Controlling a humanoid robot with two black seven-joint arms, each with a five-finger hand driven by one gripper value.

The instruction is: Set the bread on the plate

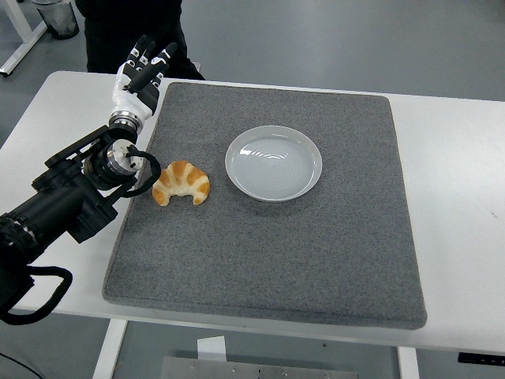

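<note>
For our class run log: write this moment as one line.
left hand open, raised beyond croissant | croissant on grey mat | plate empty

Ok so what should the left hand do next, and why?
Probably swing the left hand back and down toward the croissant. The hand is open and holds nothing, up by the mat's far left corner, while the croissant lies on the grey mat left of the empty plate.

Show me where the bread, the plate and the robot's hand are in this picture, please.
bread (181,183), head view, on the middle of the croissant's arched back.
plate (310,150), head view, on its right rim.
left hand (140,76), head view, on the palm below the raised fingers.
</note>
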